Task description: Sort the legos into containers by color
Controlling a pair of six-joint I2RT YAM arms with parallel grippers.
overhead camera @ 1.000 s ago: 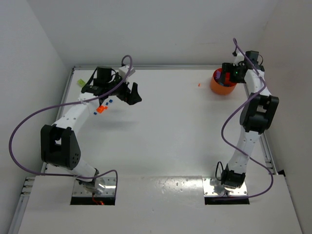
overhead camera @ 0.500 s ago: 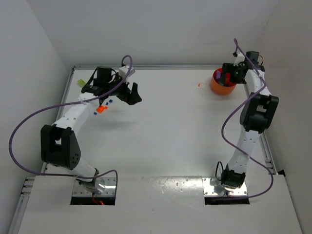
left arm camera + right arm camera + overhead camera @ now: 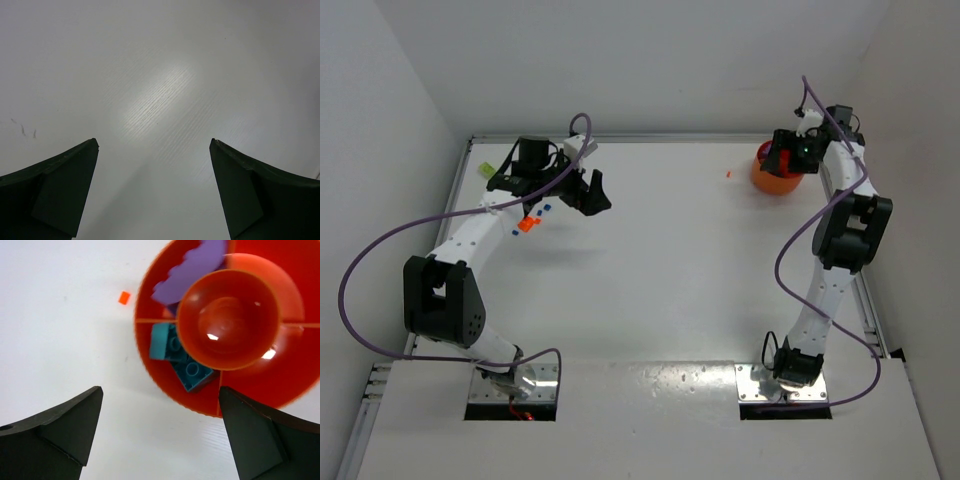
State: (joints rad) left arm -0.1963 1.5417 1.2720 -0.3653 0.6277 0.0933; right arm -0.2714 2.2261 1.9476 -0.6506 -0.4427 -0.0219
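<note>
The right tool (image 3: 160, 390) hangs above the far right corner of the table (image 3: 160, 75), fingers wide apart with nothing between them. The orange bowl (image 3: 260, 375) lies just ahead of its fingertips, more toward the right finger's side. The bowl has a round centre cup and a ring split by walls. Two blue bricks (image 3: 177, 357) sit in the compartment nearest the tool. Purple pieces (image 3: 192, 267) fill the next compartment, farther ahead. The other compartments in view look bare. A tiny orange-red brick (image 3: 124, 298) lies on the table outside the bowl, ahead of the left finger and apart from the rim.

The left tool (image 3: 154, 142) is also spread wide, gripping nothing, over bare table. Behind it, beside its forearm, lie an orange-red lego cluster (image 3: 527, 225) and small blue legos (image 3: 546, 209). A yellow-green lego (image 3: 486, 168) lies farther back
</note>
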